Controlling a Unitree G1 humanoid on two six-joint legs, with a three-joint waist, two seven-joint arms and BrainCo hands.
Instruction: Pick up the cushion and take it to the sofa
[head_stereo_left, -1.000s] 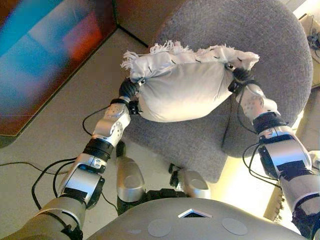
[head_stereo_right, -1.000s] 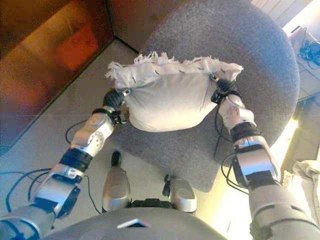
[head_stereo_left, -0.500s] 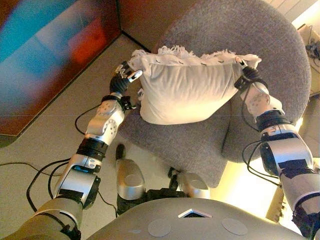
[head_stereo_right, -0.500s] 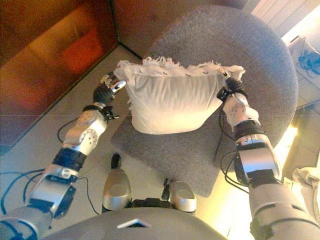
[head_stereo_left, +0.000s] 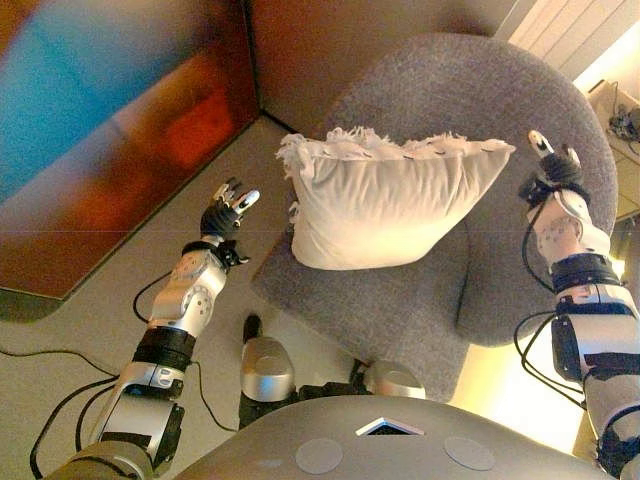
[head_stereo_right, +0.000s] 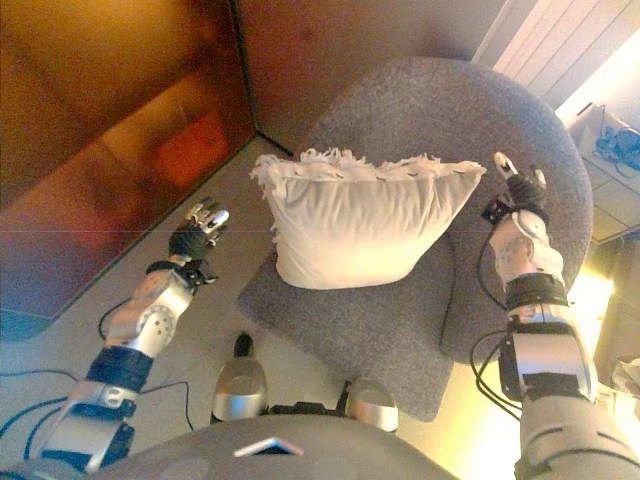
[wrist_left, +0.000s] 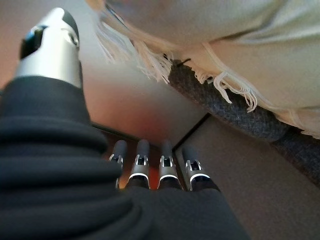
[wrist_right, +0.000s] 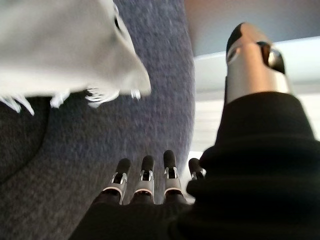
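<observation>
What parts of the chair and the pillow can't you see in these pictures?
- The seat of the chair under and behind the pillow: covered by the pillow in both eye views.
- The pillow's back side: faces away in both eye views.
- Most of the pillow in the wrist views: cut off by the picture edge, only fringed corners show.
- The chair's base: hidden in the eye views by its own seat.

Home: grey armchair (head_stereo_left: 520, 120), fringed cushion (head_stereo_left: 390, 205)
</observation>
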